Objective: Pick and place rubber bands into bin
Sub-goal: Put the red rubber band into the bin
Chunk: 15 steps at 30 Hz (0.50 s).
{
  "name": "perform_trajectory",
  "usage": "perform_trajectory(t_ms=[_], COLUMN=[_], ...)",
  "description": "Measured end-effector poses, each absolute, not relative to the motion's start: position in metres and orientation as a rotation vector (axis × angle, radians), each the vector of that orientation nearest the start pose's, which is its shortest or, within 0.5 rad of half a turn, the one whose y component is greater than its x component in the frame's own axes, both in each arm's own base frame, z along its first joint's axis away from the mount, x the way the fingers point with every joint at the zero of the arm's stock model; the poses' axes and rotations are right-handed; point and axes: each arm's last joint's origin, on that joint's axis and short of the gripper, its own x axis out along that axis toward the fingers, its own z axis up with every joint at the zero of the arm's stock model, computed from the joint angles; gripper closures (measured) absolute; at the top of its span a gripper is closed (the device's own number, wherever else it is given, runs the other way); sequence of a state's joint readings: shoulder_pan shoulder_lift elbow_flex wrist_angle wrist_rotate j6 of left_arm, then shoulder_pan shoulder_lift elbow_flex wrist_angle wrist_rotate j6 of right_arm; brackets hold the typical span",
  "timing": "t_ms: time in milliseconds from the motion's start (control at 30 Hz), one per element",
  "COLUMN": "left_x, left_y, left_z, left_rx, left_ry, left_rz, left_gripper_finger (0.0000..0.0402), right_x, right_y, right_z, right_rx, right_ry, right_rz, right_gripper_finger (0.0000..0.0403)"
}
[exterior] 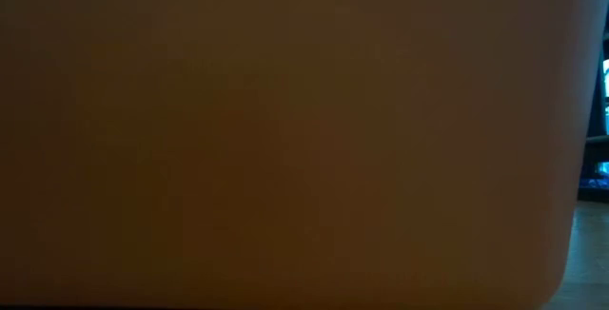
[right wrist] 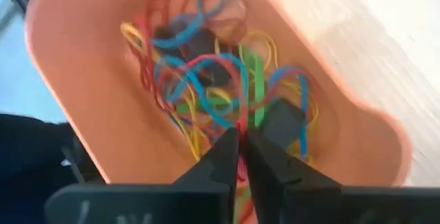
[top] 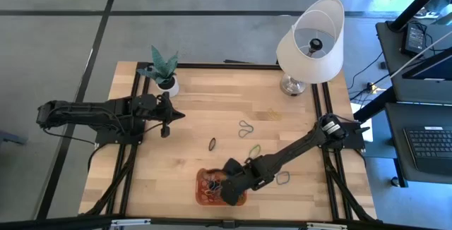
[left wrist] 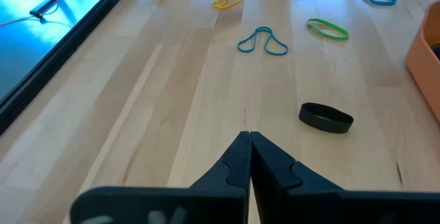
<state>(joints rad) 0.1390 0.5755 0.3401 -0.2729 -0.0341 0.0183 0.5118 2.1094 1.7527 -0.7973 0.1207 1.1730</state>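
The right gripper (right wrist: 240, 145) hangs over the bin (top: 201, 188), fingers nearly together and just above the pile of bands (right wrist: 213, 86); whether they pinch one, I cannot tell. The left gripper (left wrist: 249, 145), fingers together, waits well apart. Loose bands lie beyond it: the black band (left wrist: 326, 117) nearest, lying crosswise, with open counter (left wrist: 172, 114) around.

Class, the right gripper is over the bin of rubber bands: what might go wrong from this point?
1. The right gripper sits nearly closed, above the tangled rubber bands; lifting away may drag a snagged loop back out of the bin.
2. The bin lies at the table's near edge; a tug could shift it toward that edge.
3. Loose bands such as the black band lie near the idle, shut left gripper; a sweeping arm might scatter them.
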Motion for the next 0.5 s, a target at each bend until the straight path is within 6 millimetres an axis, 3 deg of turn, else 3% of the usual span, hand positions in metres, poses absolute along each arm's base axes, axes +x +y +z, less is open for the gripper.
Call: perform_trajectory(t_ms=[133,233,500], left_x=[0.1338,0.1338,0.1337], left_y=[0.0197,0.0197,0.0197], left_z=[0.2013,0.2013,0.1998], left_rx=[-0.035,-0.039,-0.039], left_ry=[0.508,0.508,0.509], left_rz=[0.171,0.172,0.172], left_gripper_finger=[0.0400,0.0400,0.0400], right_x=[0.3945,0.3964,0.3975], right_y=[0.2166,0.2191,0.2166], right_z=[0.2156,0.2171,0.2134], right_rx=[0.681,0.668,0.661], right_ry=[1.089,1.068,1.067], right_rz=[-0.276,-0.236,-0.241], right_gripper_finger=[0.0390,0.0382,0.0273])
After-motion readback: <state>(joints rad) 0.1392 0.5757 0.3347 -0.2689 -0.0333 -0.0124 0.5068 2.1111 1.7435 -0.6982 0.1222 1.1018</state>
